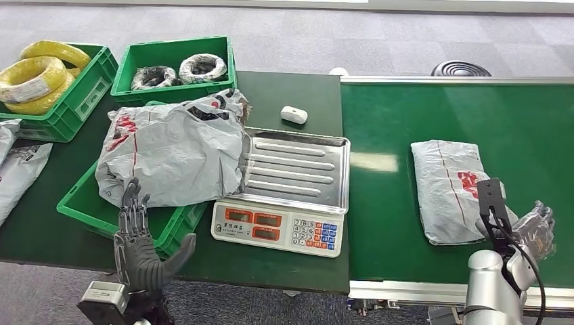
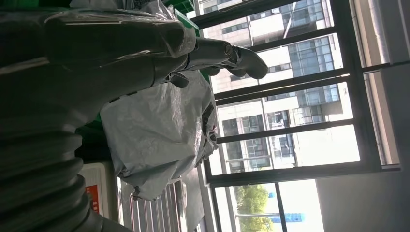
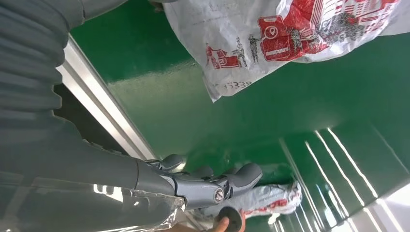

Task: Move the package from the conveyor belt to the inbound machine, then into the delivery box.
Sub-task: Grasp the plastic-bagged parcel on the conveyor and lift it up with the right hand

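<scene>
A grey package with red print lies flat on the green conveyor belt. My right hand hovers beside its near right corner, fingers loosely extended and holding nothing. The right wrist view has that hand over the belt, apart from the package. The scale with its steel tray stands bare between belt and crate. My left hand stands with fingers spread upward at the near edge of a green crate that holds a large grey package. The left hand is near that package.
A green crate of yellow cable coils and another with black and white coils sit at the back left. A small white device lies behind the scale. Grey bags lie at the left edge. Another package lies farther along the belt.
</scene>
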